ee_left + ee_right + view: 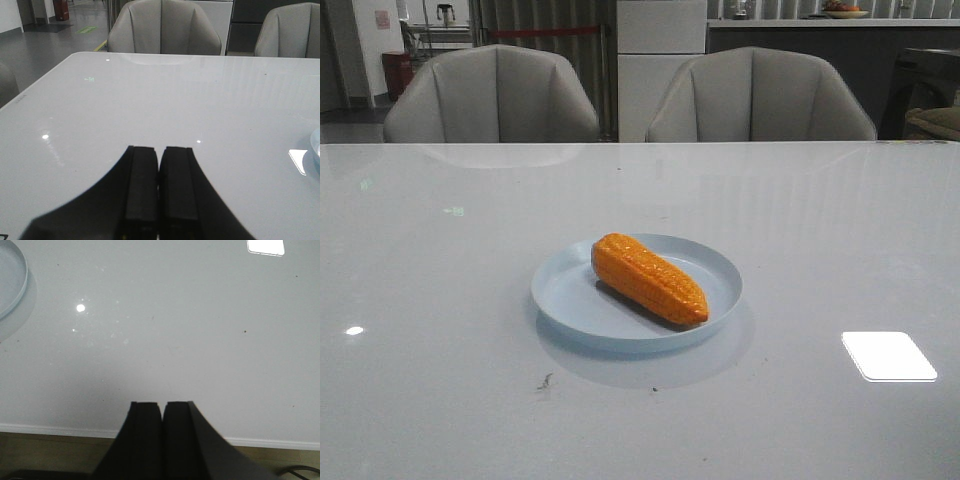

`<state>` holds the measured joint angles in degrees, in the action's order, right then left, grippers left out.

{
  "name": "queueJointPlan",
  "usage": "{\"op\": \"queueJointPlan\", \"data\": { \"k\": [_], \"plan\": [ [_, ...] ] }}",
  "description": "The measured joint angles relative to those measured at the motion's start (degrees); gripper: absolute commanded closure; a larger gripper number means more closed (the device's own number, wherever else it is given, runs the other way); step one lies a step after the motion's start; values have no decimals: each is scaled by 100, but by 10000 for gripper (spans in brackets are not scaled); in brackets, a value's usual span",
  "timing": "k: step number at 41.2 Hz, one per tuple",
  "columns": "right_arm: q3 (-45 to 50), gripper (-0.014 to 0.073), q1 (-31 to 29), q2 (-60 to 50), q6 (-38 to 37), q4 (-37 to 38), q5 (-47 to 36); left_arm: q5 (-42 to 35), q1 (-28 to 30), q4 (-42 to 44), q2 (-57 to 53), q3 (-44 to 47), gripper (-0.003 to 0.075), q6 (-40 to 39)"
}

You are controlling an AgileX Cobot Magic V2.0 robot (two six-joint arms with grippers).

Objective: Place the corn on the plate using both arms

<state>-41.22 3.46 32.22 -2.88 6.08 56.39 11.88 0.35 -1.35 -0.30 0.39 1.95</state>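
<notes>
Corn (648,278): lies diagonally inside pale blue plate (712,262), mid-table. Left gripper (159,187) and right gripper (162,437): fingers pressed together, empty, both well apart from plate. Placement judged complete; no further move seems needed.

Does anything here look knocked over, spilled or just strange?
Nothing stands out. The corn lies whole and diagonal inside the plate, which sits flat on the table. Only faint specks mark the table near the plate. Both grippers have their jaws shut and hold nothing.
</notes>
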Motion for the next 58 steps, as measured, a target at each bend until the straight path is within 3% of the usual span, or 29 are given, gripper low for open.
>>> {"op": "queueJointPlan", "data": {
  "k": [13,20,24,36,42,49,58],
  "plan": [
    [104,576,0,0,0,-130,-11,0,0,0,0,0,624,0],
    [723,576,0,0,0,-458,-538,3,0,0,0,0,624,0],
    [1120,576,0,0,0,-725,-1227,12,0,0,0,0,624,0],
    [2259,576,0,0,-9,-1139,-5295,12,0,0,0,0,624,0],
    [2896,576,0,0,-9,-1151,-6603,12,0,0,0,0,624,0],
    [3462,576,0,0,-9,-1177,-7029,12,0,0,0,0,624,0],
    [3975,576,11,-442,-9,-1177,-6856,12,0,-10,0,0,624,0]
  ]
}}
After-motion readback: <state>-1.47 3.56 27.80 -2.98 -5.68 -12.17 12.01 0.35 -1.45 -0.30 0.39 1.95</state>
